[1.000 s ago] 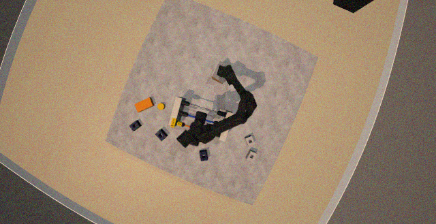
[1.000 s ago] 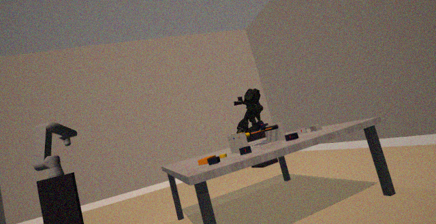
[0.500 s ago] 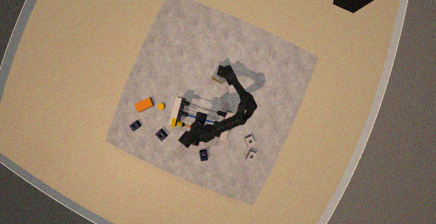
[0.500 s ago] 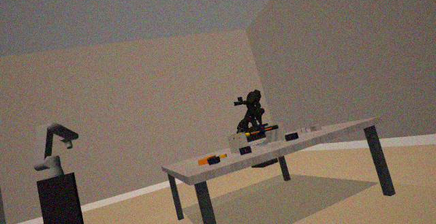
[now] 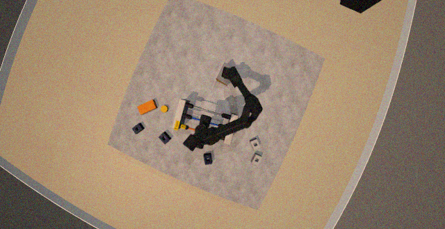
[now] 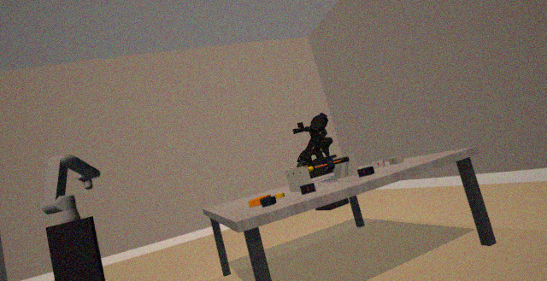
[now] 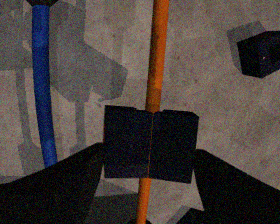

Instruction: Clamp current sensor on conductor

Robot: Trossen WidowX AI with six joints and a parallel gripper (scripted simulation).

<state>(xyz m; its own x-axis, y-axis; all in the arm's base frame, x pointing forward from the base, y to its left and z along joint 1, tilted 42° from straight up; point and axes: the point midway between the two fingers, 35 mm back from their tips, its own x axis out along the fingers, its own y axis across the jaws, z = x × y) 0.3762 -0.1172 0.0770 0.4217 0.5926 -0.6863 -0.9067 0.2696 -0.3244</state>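
Observation:
My gripper (image 7: 149,153) is shut on the dark split-core sensor (image 7: 126,145), with one finger on each outer side. The sensor shows two halves with a thin seam between them. The orange conductor (image 7: 158,50) (image 5: 190,129) runs in line with the seam and comes out above and below the sensor in the wrist view. Whether it passes inside the sensor is hidden, and so are the arrow and the latch. A yellow tag (image 5: 176,125) sits at one end of the orange conductor; its lettering is unreadable. In the top view the arm hides the sensor.
The blue conductor (image 7: 41,50) (image 5: 195,119) runs beside the orange one. A pale end block (image 5: 180,108) holds the conductors. Dark clamps (image 5: 138,128) (image 7: 261,55), white clamps (image 5: 254,143), an orange box (image 5: 147,106) and a yellow disc (image 5: 164,108) lie around the fixture.

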